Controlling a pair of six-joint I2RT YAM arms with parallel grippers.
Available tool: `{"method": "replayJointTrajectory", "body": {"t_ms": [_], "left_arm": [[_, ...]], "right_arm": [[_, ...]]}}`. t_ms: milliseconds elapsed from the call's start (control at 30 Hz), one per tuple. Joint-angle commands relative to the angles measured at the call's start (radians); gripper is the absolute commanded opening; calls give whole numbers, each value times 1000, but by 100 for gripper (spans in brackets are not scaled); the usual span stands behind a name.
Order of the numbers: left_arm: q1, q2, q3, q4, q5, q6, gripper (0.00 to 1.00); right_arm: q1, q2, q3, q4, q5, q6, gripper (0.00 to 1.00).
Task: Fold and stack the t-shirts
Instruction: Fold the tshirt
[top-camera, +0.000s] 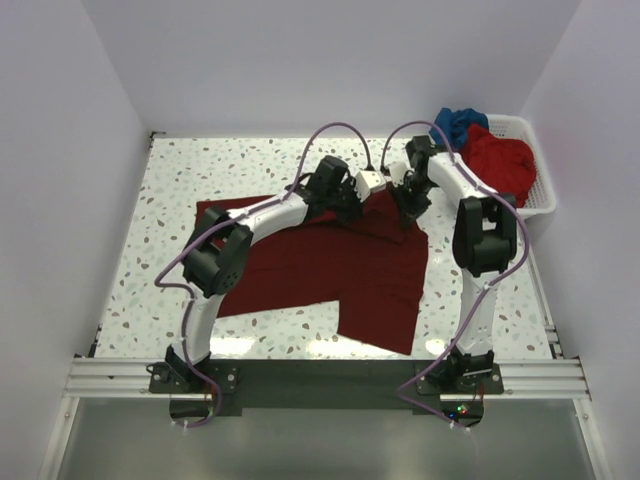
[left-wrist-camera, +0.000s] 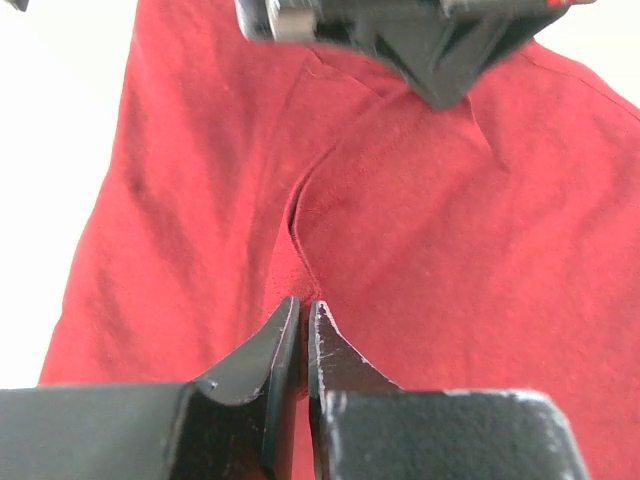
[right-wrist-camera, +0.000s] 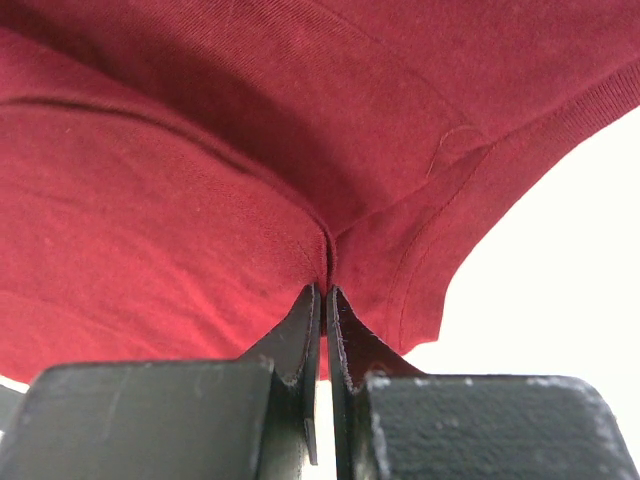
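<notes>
Across the middle of the speckled surface (top-camera: 200, 165) lies the dark maroon t-shirt (top-camera: 330, 270), spread mostly flat, its right part reaching nearer the arm bases than its left part. At the shirt's far edge, right of its centre, both arms meet. The left fingers (top-camera: 382, 190) come in from the shirt's left side and the right fingers (top-camera: 408, 212) drop onto it from beyond its far right corner, the 2 sets close beside each other.

Seen from the left wrist, the left fingers (left-wrist-camera: 296, 330) are pressed together with only a hairline between them. A raised crease of the maroon cloth runs straight into their tips, so they look clamped on that fold. The other arm's dark wrist shows blurred above them.

Seen from the right wrist, the right fingers (right-wrist-camera: 314, 320) are clamped on a pucker of the same shirt, beside a hemmed edge that curves away over the bright surface.

Beyond the shirt's far right corner stands a white slatted basket (top-camera: 541, 195) holding 2 more shirts. The brighter red t-shirt (top-camera: 500, 160) is heaped nearer the maroon one, and the blue t-shirt (top-camera: 458, 122) is bunched behind it
</notes>
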Motion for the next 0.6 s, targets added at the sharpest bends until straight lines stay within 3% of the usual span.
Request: {"method": "replayJointTrajectory", "body": {"t_ms": [0, 567], "left_arm": [[14, -88, -56, 36, 43, 2, 0], [27, -167, -163, 52, 92, 29, 0]], "right_arm": [[8, -102, 26, -34, -15, -8, 0], [36, -200, -61, -60, 5, 5, 0]]}}
